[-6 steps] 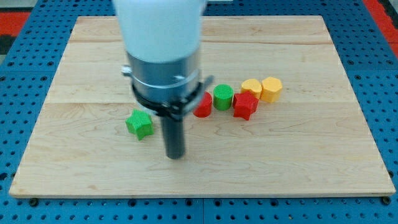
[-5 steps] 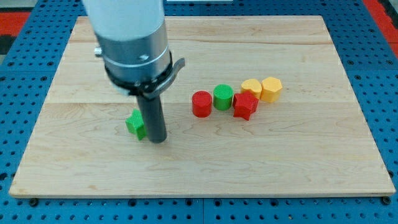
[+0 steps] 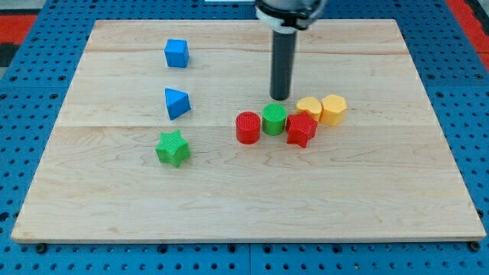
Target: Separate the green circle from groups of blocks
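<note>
**Tip behind green circle, cluster intact**

Far to near on the table (image 3: 428, 191): blue cube (image 3: 176, 53), blue triangle (image 3: 176, 102), green star (image 3: 173, 148) sit well apart. Then L to R red circle (image 3: 247, 127), green circle (image 3: 274, 119), red star (image 3: 301, 130), 2 yellow blocks (image 3: 322, 108), all bunched w/ neighbours touching. My tip (image 3: 280, 97) sits just behind the green circle. No jaws: bare rod only. Circle prob light, stiff, slides easy; push its top edge centre so it exits toward view's bottom.
</note>
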Controlling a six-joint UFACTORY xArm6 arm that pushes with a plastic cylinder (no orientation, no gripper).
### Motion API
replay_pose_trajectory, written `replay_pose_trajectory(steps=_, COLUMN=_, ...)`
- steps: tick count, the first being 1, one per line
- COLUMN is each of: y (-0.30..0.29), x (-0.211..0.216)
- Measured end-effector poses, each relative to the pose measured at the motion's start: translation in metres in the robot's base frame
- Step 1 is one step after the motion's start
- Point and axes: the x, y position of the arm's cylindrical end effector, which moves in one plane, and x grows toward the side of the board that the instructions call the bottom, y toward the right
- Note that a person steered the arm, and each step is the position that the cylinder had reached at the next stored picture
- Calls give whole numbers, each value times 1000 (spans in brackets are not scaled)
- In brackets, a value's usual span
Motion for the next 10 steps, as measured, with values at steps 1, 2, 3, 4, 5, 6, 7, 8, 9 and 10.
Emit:
replay_pose_trajectory(steps=1, y=1, x=32)
replay_pose_trajectory(steps=2, y=-2, x=50)
replay_pose_trajectory(steps=3, y=-6, x=75)
replay_pose_trajectory(steps=4, y=-16, x=77)
replay_pose_trajectory(steps=5, y=-8, x=54)
replay_pose_trajectory(steps=6, y=-31, x=78)
replay_pose_trajectory(steps=7, y=-28, x=97)
replay_pose_trajectory(steps=8, y=-30, x=121)
replay_pose_trajectory(steps=9, y=-35, x=123)
replay_pose_trajectory(steps=10, y=-23, x=102)
